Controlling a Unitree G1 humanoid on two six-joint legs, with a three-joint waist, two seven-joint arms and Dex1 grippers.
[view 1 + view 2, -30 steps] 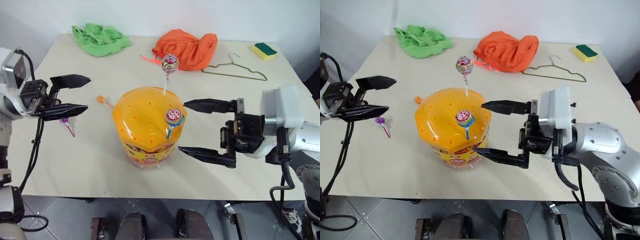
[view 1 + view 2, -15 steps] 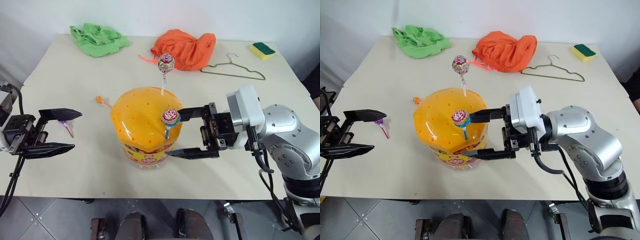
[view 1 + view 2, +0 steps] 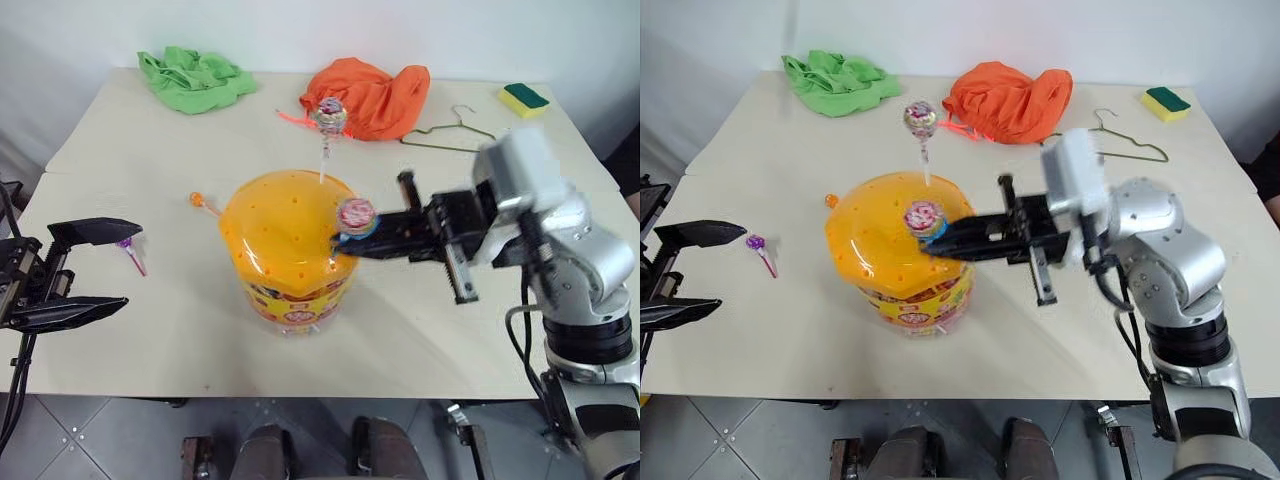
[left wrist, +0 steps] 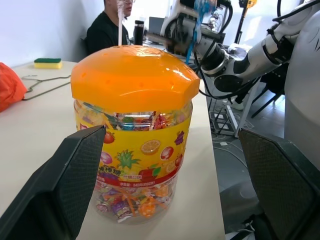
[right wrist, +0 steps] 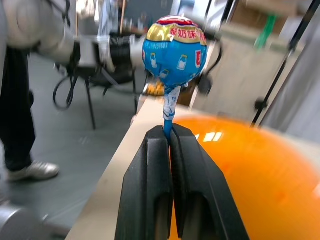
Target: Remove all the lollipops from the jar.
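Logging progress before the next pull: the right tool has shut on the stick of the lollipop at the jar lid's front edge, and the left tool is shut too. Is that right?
Not quite. The left tool is open, fingers wide apart, as the left eye view shows. The right tool is indeed shut on the lollipop stick at the jar lid's edge.

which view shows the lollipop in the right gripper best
The right wrist view: the lollipop stands close up, its blue stick pinched between the shut right gripper fingers. Both eye views show it small and blurred above the jar lid. The left wrist view shows just its blue stick past the lid.
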